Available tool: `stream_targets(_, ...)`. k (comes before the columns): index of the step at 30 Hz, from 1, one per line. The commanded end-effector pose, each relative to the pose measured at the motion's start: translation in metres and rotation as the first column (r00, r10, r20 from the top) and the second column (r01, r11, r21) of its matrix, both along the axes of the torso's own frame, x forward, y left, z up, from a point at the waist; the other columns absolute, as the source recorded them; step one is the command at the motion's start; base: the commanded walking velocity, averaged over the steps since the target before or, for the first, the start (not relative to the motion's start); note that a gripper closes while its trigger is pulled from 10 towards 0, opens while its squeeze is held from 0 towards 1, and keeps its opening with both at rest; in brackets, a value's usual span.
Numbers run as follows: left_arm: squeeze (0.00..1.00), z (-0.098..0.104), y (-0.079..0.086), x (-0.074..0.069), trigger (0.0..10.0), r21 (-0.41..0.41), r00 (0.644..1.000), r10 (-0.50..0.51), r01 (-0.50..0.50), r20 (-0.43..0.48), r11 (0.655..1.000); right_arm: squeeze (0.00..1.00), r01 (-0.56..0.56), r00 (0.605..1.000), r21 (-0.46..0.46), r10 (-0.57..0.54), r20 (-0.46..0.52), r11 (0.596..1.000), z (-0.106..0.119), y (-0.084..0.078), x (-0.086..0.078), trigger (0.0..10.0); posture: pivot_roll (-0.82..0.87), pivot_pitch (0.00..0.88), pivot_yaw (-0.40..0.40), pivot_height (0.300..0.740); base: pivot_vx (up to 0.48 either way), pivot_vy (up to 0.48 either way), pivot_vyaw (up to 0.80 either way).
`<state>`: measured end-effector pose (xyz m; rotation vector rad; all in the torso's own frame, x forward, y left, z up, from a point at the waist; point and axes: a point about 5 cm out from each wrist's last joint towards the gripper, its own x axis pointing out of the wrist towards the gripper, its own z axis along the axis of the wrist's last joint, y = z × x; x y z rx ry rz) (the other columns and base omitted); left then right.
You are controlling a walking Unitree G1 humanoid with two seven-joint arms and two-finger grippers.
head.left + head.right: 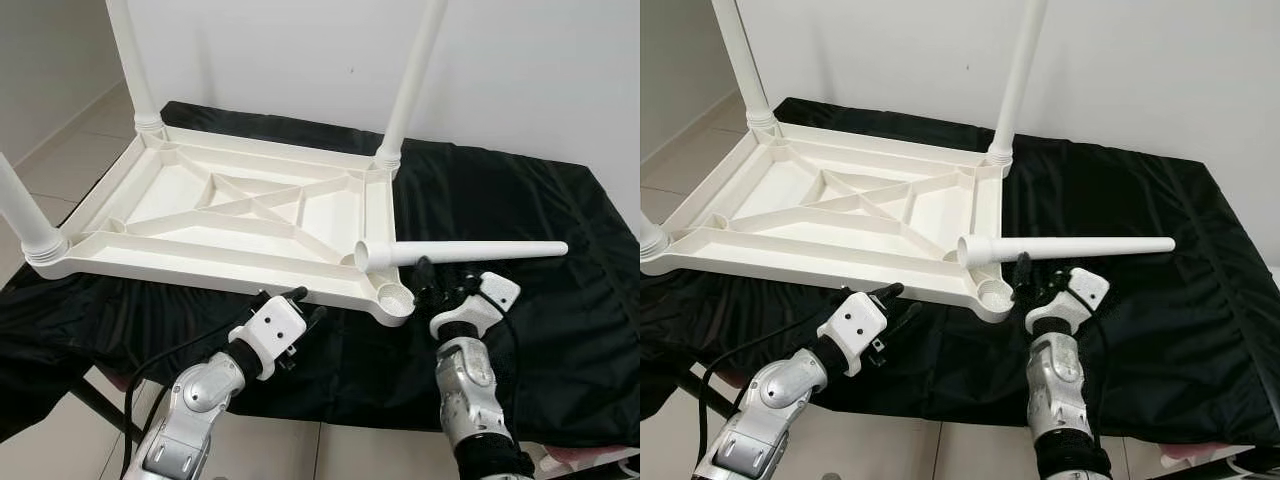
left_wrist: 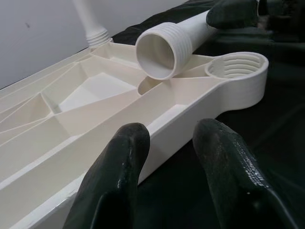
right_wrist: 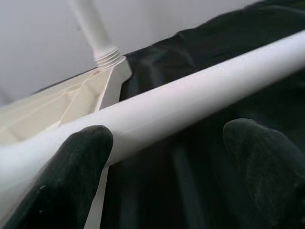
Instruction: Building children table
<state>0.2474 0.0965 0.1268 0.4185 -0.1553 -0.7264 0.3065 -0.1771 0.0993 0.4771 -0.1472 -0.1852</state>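
On the black cloth [image 1: 560, 330] I had the upturned tabletop [image 1: 230, 215] with three legs fitted. Its 5 o'clock socket [image 1: 396, 297] was empty; the fourth leg [image 1: 470, 252] lay beside it. Both grippers, left [image 1: 300, 305] and right [image 1: 440, 283], had jaws spread.

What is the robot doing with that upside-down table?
The robot is putting together a small white table top that lies upside down on a black cloth. Three legs are already standing in their corners. The fourth leg lies loose, its threaded end resting on the frame beside the empty corner socket. The right gripper is open just in front of that loose leg, not closed on it yet. The left gripper is open at the table's near edge.
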Motion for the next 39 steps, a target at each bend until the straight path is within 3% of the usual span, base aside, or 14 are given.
stream_targets(1,0.0,0.005,-0.006,-0.002,10.0,0.023,0.999,-0.052,0.052,0.009,0.998,0.0,0.024,1.0,0.106,-0.023,-0.015,0.994,0.004,-0.004,0.005,10.0,0.03,0.031,-0.068,0.74,0.0,0.0,0.0)
stream_targets(5,0.0,0.011,-0.009,-0.003,10.0,0.049,0.996,-0.084,0.083,0.018,0.995,0.0,0.023,0.999,0.277,-0.01,-0.049,0.961,0.01,-0.003,0.015,10.0,0.03,0.034,-0.069,0.74,0.0,0.0,0.0)
stream_targets(7,0.0,0.011,-0.009,-0.003,10.0,0.049,0.996,-0.084,0.083,0.018,0.995,0.0,0.023,0.999,0.277,-0.01,-0.049,0.961,0.01,-0.003,0.015,10.0,0.03,0.034,-0.069,0.74,0.0,0.0,0.0)
stream_targets(9,0.0,0.018,-0.011,-0.004,10.0,0.065,0.994,-0.107,0.105,0.035,0.992,0.0,0.021,0.996,0.397,0.016,-0.091,0.917,0.012,0.0,0.023,10.0,0.04,0.037,-0.072,0.74,0.0,0.0,0.0)
stream_targets(16,0.0,0.031,-0.015,-0.006,10.0,0.067,0.99,-0.129,0.125,0.061,0.99,0.0,0.005,0.991,0.506,0.062,-0.115,0.862,0.017,0.006,0.031,10.0,0.04,0.042,-0.075,0.74,0.0,0.0,0.0)
stream_targets(23,0.0,0.037,-0.016,-0.006,10.0,0.067,0.989,-0.133,0.128,0.069,0.99,0.0,0.009,0.984,0.662,0.11,-0.138,0.749,0.022,0.009,0.035,10.0,0.05,0.045,-0.079,0.74,0.0,0.0,0.0)
stream_targets(24,0.0,0.037,-0.016,-0.007,10.0,0.066,0.989,-0.133,0.129,0.067,0.989,0.0,-0.006,0.985,0.708,0.125,-0.115,0.706,0.028,0.011,0.037,10.0,0.05,0.044,-0.079,0.74,0.0,0.0,0.0)
stream_targets(25,0.0,0.037,-0.016,-0.007,10.0,0.066,0.989,-0.133,0.129,0.067,0.989,0.0,-0.006,0.985,0.708,0.125,-0.115,0.706,0.028,0.011,0.037,10.0,0.05,0.044,-0.079,0.74,0.0,0.0,0.0)
stream_targets(27,0.0,0.038,-0.018,-0.008,10.0,0.065,0.989,-0.134,0.13,0.064,0.989,0.0,-0.053,0.988,0.784,0.146,-0.049,0.618,0.04,0.013,0.039,10.0,0.05,0.042,-0.08,0.74,0.0,0.0,0.0)
stream_targets(28,0.0,0.038,-0.018,-0.008,10.0,0.065,0.989,-0.134,0.13,0.064,0.989,0.0,-0.053,0.988,0.784,0.146,-0.049,0.618,0.04,0.013,0.039,10.0,0.05,0.042,-0.08,0.74,0.0,0.0,0.0)
stream_targets(30,0.0,0.038,-0.018,-0.008,10.0,0.064,0.989,-0.134,0.13,0.063,0.99,0.0,-0.084,0.987,0.82,0.16,-0.009,0.566,0.047,0.015,0.04,10.0,0.04,0.037,-0.08,0.74,0.0,0.0,0.0)
stream_targets(33,0.0,0.039,-0.019,-0.008,10.0,0.063,0.989,-0.133,0.13,0.062,0.99,0.0,-0.087,0.987,0.839,0.159,0.0,0.537,0.048,0.015,0.04,10.0,0.04,0.034,-0.081,0.74,0.0,0.0,0.0)
stream_targets(35,0.0,0.039,-0.019,-0.007,10.0,0.063,0.989,-0.134,0.13,0.063,0.99,0.0,-0.09,0.988,0.871,0.153,0.017,0.483,0.048,0.012,0.043,10.0,0.04,0.025,-0.081,0.74,0.0,0.0,0.0)
stream_targets(39,0.0,0.04,-0.02,-0.007,10.0,0.062,0.989,-0.134,0.13,0.064,0.989,0.0,-0.086,0.989,0.878,0.15,0.016,0.471,0.047,0.01,0.045,10.0,0.04,0.022,-0.081,0.74,0.0,0.0,0.0)
